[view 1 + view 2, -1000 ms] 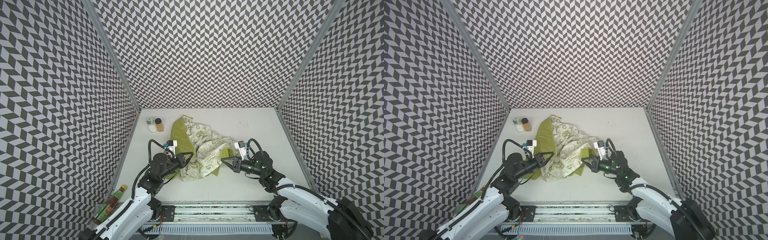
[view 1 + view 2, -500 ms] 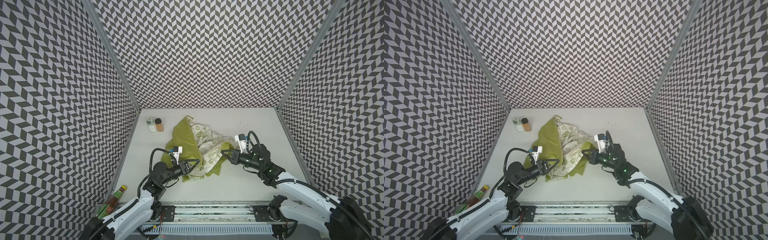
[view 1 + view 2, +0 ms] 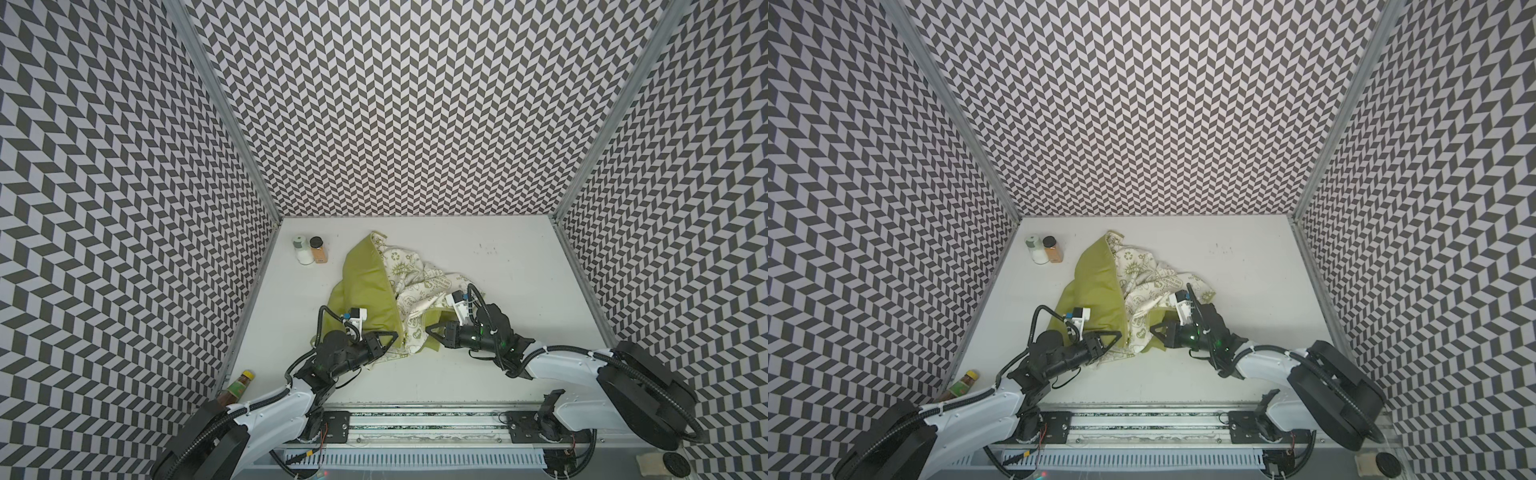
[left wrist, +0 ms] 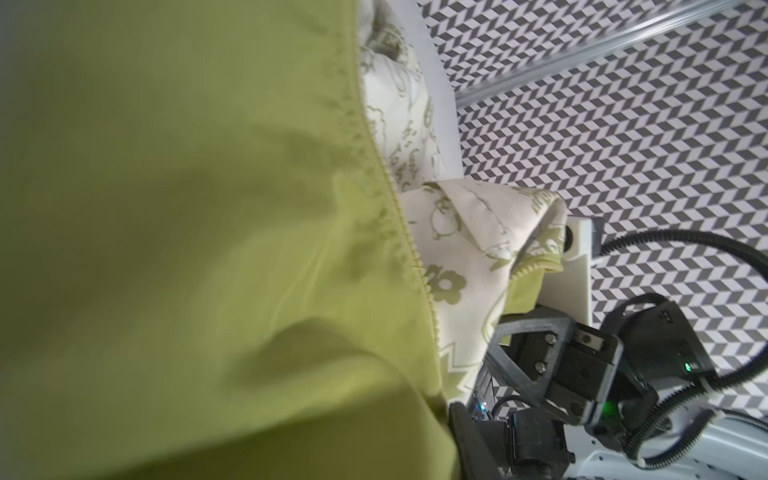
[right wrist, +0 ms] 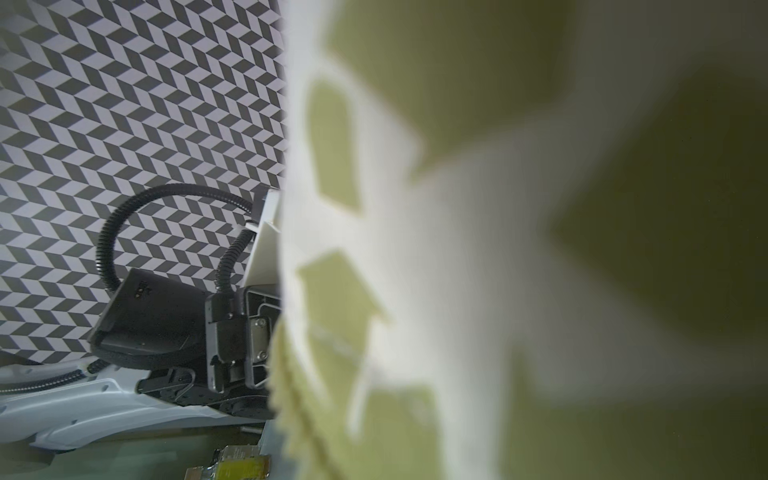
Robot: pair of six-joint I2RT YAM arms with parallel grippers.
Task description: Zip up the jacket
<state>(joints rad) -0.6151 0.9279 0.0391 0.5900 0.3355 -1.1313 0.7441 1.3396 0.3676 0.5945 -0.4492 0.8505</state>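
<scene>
The jacket [image 3: 368,282] [image 3: 1096,282] lies crumpled mid-table, a lime-green panel folded over its cream printed lining. My left gripper [image 3: 395,336] [image 3: 1119,334] is at the panel's front corner. In the left wrist view, green cloth [image 4: 208,208] covers its jaws, and a line of zip teeth [image 4: 411,245] runs along the panel's edge. My right gripper [image 3: 428,328] [image 3: 1152,328] faces it from the right, shut on a green fold of the jacket's hem. Blurred cloth [image 5: 457,249] fills most of the right wrist view.
A white jar [image 3: 302,250] and a brown jar with a black lid [image 3: 318,249] stand at the back left. A sauce bottle [image 3: 237,384] leans by the left wall near the front. Patterned walls close three sides, and the arms' rail [image 3: 415,419] runs along the front.
My left gripper has drawn the green panel toward the front and right, over more of the lining. My right gripper has moved left with the hem, so the two stand closer.
</scene>
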